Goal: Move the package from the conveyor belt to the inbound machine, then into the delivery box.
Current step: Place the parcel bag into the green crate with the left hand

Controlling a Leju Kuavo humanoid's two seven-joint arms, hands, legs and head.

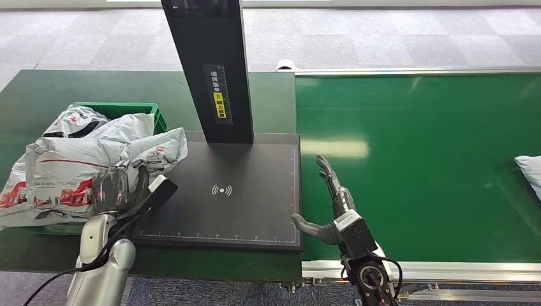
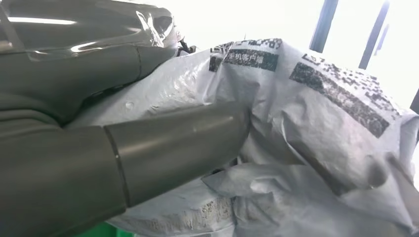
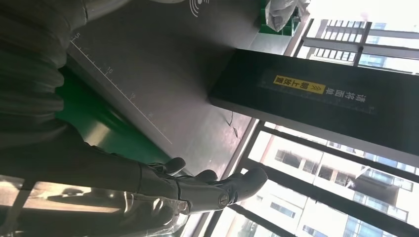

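A white plastic package [image 1: 137, 156] lies on top of a heap of similar bags in the green delivery box [image 1: 141, 109] at the left. My left hand [image 1: 118, 188] holds its near edge. In the left wrist view the crinkled package [image 2: 306, 128] sits between my thumb [image 2: 173, 143] and a finger [image 2: 99, 69]. My right hand [image 1: 332, 204] is open, fingers stretched forward, above the near left corner of the green conveyor belt [image 1: 415, 159]. It holds nothing. The right wrist view shows its fingers [image 3: 217, 190] spread in the air.
The inbound machine's black scan plate [image 1: 255, 210] lies between box and belt, its dark column [image 1: 210, 64] rising behind. Another white package [image 1: 531, 172] lies at the belt's right edge. A dark green table [image 1: 38, 95] carries the box.
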